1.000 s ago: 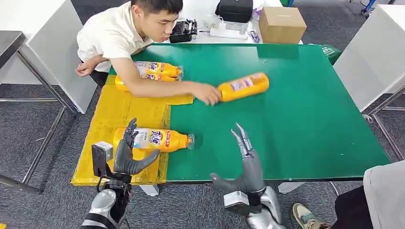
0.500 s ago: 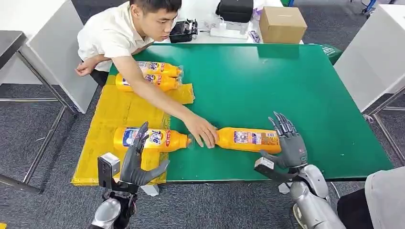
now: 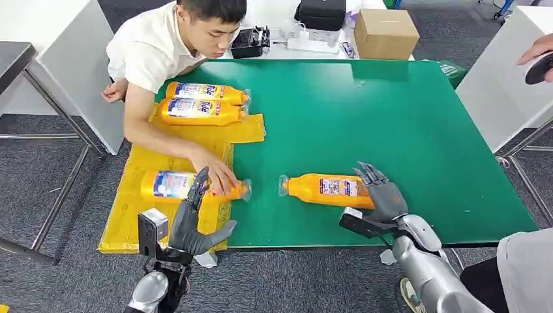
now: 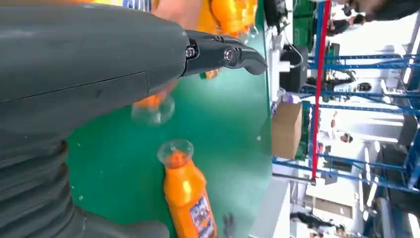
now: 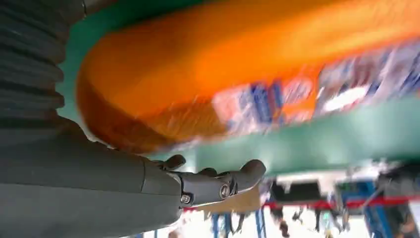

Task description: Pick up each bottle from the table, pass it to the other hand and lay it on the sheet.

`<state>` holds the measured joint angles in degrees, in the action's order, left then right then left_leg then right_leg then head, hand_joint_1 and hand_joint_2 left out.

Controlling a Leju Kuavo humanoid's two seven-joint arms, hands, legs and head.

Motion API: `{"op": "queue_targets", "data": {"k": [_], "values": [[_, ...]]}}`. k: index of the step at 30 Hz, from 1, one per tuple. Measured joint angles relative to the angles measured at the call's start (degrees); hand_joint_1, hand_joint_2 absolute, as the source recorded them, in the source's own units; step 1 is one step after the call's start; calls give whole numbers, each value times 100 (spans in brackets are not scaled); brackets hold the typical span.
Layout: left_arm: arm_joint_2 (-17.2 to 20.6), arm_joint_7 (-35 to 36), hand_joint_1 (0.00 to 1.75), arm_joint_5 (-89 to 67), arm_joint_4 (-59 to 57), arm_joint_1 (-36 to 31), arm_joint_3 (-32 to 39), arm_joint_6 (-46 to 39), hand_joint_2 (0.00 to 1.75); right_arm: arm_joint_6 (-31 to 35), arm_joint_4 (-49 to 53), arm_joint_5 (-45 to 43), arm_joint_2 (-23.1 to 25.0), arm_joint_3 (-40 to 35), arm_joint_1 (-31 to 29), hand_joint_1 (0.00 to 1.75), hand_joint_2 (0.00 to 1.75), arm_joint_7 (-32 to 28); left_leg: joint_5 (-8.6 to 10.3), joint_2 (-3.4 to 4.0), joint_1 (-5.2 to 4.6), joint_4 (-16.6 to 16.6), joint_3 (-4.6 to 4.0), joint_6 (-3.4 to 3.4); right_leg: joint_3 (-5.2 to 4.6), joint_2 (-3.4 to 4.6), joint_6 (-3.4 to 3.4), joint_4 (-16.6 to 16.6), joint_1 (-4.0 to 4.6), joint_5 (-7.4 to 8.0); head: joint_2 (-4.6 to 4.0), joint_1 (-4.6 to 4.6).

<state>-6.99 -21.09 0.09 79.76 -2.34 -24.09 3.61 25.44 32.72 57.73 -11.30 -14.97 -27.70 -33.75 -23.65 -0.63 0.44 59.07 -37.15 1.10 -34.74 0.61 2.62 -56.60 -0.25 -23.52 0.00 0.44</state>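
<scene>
Right hand (image 3: 383, 195) has its fingers draped over the base of the orange bottle (image 3: 324, 189) lying on the green desk (image 3: 404, 124), around 5 o'clock. Left hand (image 3: 192, 218) is empty, fingers apart, at 7 o'clock by the yellow sheet (image 3: 163, 153).

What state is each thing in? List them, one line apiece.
Bottle on the green mat: lying on its side, base under the right hand.
Right hand: fingers draped over that bottle's base; a full grip cannot be told.
Left hand: open, holding nothing.
Near bottle on the sheet: lying down, a person's hand on it.
Two far bottles: lying side by side.
Yellow sheet: spread flat.
</scene>
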Motion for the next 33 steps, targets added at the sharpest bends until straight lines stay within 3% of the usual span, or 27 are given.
{"op": "queue_targets", "data": {"k": [9, 10, 11, 12, 18, 23, 25, 33], "values": [[-2, -52, 0, 24, -52, -65, -103, 15, 175, -96, -561, 247, 142, -254, -393, 0, 175, 503, -1, 12, 1, 0, 9, 0, 1, 3, -1, 0, 1, 1, 0, 2], [-2, -52, 0, 24, -52, -65, -116, 13, 175, -144, -599, 247, 162, -262, -414, 49, 175, 547, -1, 14, 1, -1, 12, 0, 3, 4, -1, 0, 1, 1, 0, 2], [-2, -55, 0, 24, -55, -65, -129, 13, 175, -225, -640, 247, 186, -278, -445, 157, 175, 601, -1, 15, 1, 0, 17, 0, 6, 6, -1, 0, 1, 1, 0, 0], [-2, -55, 0, 24, -57, -65, -140, 13, 175, -331, -679, 258, 203, -301, -484, 175, 175, 634, -1, 16, 1, -1, 24, 0, 10, 8, -2, 1, 1, 2, 0, 2], [-2, -55, 0, 41, -57, -69, -157, 13, 175, -1187, -813, 188, 225, -393, -737, 175, 175, 815, -14, 35, 2, -1, 82, -6, 49, 38, -4, 5, 1, 1, 0, 4], [-2, -17, 0, 142, -57, -72, -166, 137, 175, -1789, -843, 81, 269, -417, -806, 175, 175, 924, -17, 35, 3, -2, 102, -9, 24, 37, -11, 7, 3, -8, 0, 2], [-2, -2, 0, 224, -59, -73, -170, 216, 175, -1962, -843, 31, 284, -447, -822, 175, 175, 963, -16, 37, 5, -2, 103, -10, 72, 40, -3, 6, 5, 2, 0, 2], [7, 107, 0, 673, -107, -100, -171, 545, 175, -2202, -865, -308, 334, -483, -832, 175, 175, 871, -28, 47, 18, -1, 128, -22, 91, 59, -7, 6, 18, 0, 0, 4]]}}
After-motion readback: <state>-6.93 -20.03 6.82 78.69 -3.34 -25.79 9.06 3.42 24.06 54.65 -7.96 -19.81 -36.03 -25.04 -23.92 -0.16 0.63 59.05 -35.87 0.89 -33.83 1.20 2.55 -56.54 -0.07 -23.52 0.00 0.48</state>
